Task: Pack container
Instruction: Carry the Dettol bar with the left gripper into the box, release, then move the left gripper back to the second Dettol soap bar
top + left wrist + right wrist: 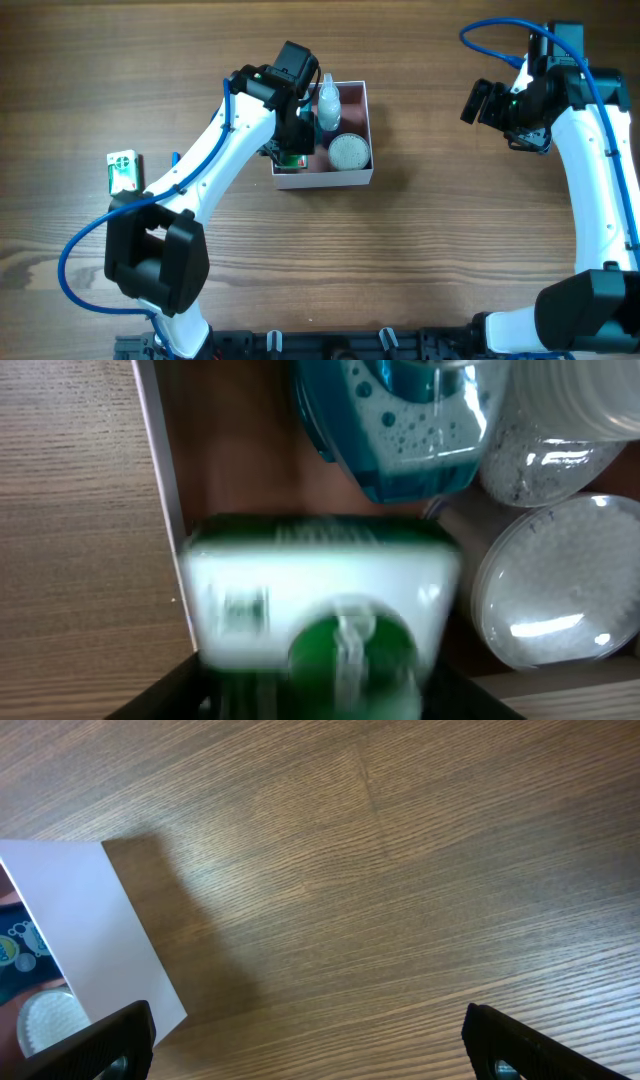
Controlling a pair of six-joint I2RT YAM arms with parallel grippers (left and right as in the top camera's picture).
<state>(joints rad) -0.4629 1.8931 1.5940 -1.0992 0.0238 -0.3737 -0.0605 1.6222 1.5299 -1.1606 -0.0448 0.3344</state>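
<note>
The container [325, 180] is a square white box with a pink inside, at the table's middle. It holds a clear bottle with a teal label [327, 105] and a round clear tub [349, 152]. My left gripper [297, 135] hangs over its left side. In the left wrist view a blurred green-and-white packet [320, 610] lies inside the container wall [160, 470], between my parted fingers [320, 705], next to the bottle [410, 430] and tub [550, 590]. My right gripper [478, 103] is open and empty over bare wood [310, 1050], to the right of the container [90, 920].
A second green-and-white packet [122, 170] lies on the wooden table far left of the container. My left arm stretches from the front edge up to the container. My right arm stands along the right edge.
</note>
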